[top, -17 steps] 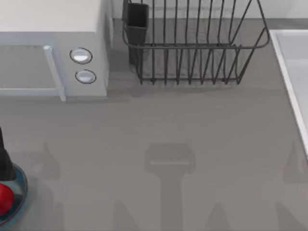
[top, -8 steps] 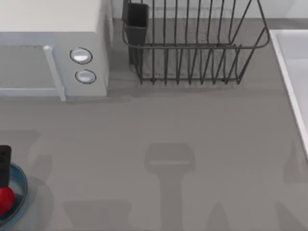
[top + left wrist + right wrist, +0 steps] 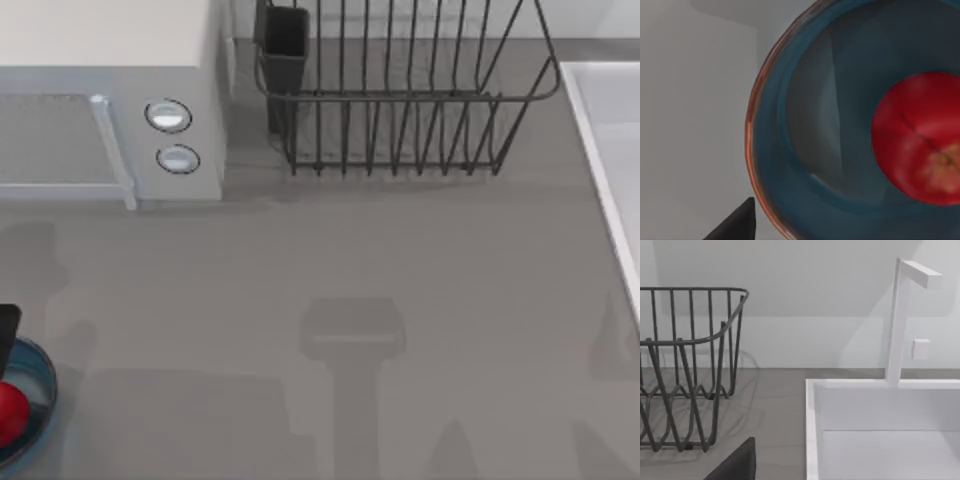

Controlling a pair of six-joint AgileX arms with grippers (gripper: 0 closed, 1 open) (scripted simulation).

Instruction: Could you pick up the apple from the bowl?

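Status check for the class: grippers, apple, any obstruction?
Left gripper above the bowl, at the table's left edge. Apple sits in bowl, ungrasped. Nothing over the apple. Right arm parked by the sink.

The top view's left edge cuts off the glossy red apple (image 3: 8,413) and the round blue bowl (image 3: 38,400) holding it

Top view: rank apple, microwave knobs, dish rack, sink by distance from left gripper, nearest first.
From the left gripper at the left edge:
1. apple, in the bowl just below it
2. microwave knobs, upper left
3. dish rack, top centre
4. sink, right edge
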